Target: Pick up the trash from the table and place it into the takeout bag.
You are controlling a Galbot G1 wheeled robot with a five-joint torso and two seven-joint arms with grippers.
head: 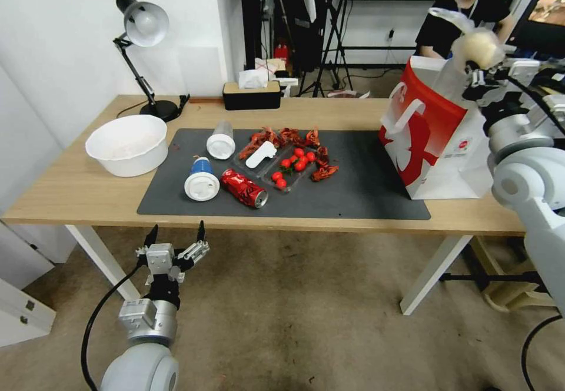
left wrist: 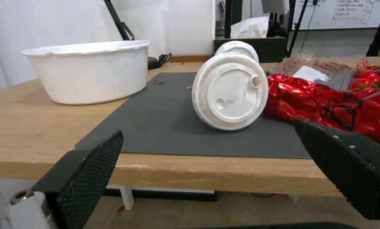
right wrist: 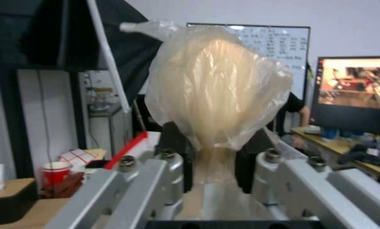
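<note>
The white takeout bag (head: 438, 138) with red side panels stands open at the surface's (head: 76, 188) right end, and above its mouth the right tool (head: 479, 76) grips a pale bundle (head: 478, 46). The right wrist view shows that bundle (right wrist: 217, 86) wrapped in thin clear film, pinched between the fingers. The left tool (head: 176, 241) is held spread open just in front of the front edge, facing the blue cup's (head: 202, 179) white lid (left wrist: 230, 91).
</note>
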